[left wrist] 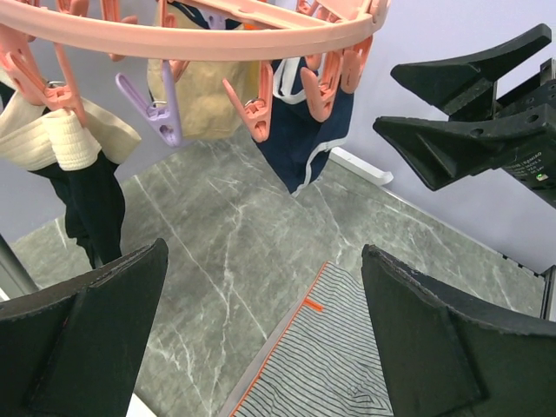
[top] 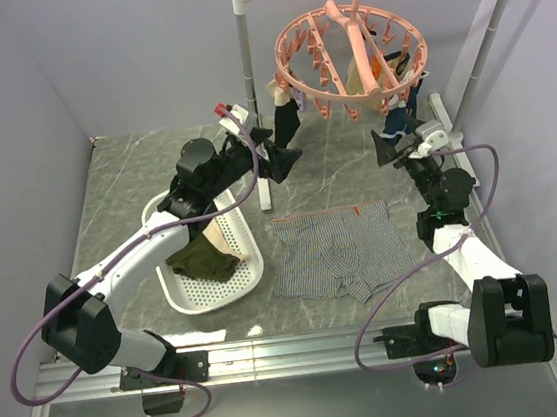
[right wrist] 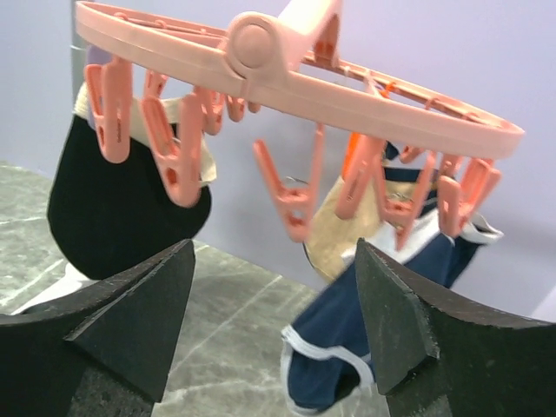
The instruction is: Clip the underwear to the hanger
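The striped underwear [top: 336, 252] lies flat on the bench [top: 143, 169], low in the middle of the top view. The left fingers [left wrist: 95, 330] and right fingers [right wrist: 130, 313] are spread wide and hold nothing, up near the pink hanger [top: 353, 47]. I think they should go down and pinch its top edge first.

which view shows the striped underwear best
Top external: the underwear lies whole and flat on the table. Left wrist catches only a striped corner with an orange edge; right wrist shows none of it.
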Controlling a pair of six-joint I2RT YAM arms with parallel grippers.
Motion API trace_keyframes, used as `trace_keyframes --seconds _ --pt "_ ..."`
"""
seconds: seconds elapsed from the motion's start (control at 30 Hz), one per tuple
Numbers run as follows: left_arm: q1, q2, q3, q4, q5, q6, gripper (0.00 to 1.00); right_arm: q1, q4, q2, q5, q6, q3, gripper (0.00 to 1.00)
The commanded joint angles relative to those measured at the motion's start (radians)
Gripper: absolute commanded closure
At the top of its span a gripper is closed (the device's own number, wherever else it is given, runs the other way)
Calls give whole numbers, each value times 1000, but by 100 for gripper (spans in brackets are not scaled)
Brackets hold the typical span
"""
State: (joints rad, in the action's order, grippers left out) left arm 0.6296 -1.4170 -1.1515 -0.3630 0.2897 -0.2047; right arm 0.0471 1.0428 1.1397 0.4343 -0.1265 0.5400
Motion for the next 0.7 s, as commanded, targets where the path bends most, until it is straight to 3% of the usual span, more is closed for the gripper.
trace_keyframes --seconds 0.0,0.67 --pt "-16 9 -2 -60 -3 -4 1 -33 114 23 -15 -5 58 20" --pt "-36 -8 -17 -40 -8 -24 1 -127 92 135 -206 -53 186 27"
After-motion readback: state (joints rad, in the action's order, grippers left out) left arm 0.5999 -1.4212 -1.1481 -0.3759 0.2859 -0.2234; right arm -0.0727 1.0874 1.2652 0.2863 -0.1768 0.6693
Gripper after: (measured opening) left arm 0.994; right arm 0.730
